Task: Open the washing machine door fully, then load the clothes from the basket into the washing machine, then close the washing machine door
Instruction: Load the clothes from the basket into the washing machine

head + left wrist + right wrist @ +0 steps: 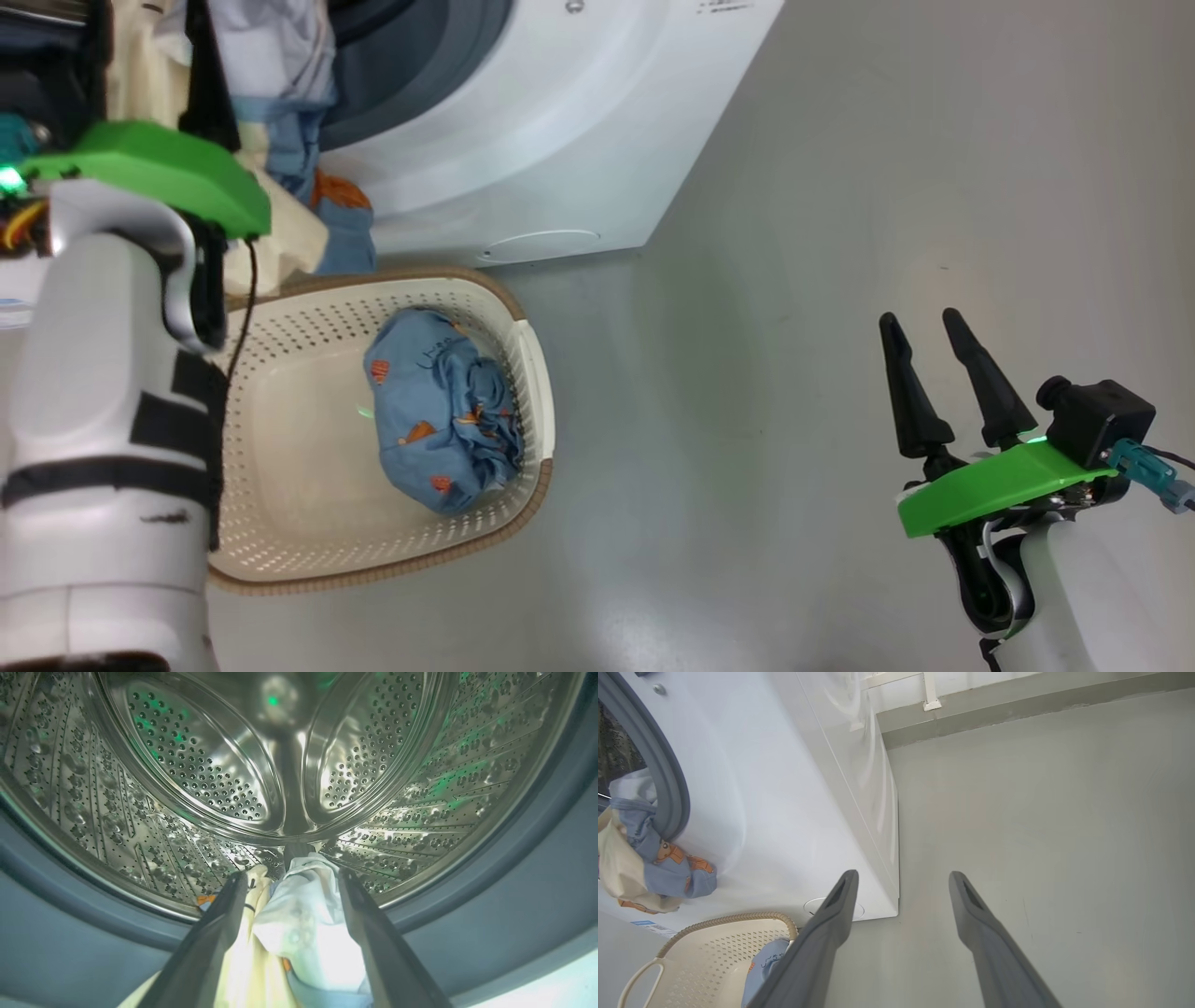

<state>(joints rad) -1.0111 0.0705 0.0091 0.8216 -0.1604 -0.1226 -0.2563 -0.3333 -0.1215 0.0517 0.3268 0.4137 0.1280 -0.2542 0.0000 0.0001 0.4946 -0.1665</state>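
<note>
Dark fingers of the left gripper point(293, 877) stand spread wide at the mouth of the perforated steel drum point(201, 774), released, with cream and white pieces of the clothes point(303, 914) bunched loosely between them. That bundle lies across the grey gasket point(514, 882) and spills out over the white front of the washing machine point(560, 140), a blue, orange-printed piece dangling lowest, just above the basket point(534, 373). The basket sits on the grey floor point(794, 373) right before the machine and holds one crumpled blue garment point(443, 411) against its right wall. The right gripper point(919, 317) hangs well apart over bare floor, its jaws parted and empty.
</note>
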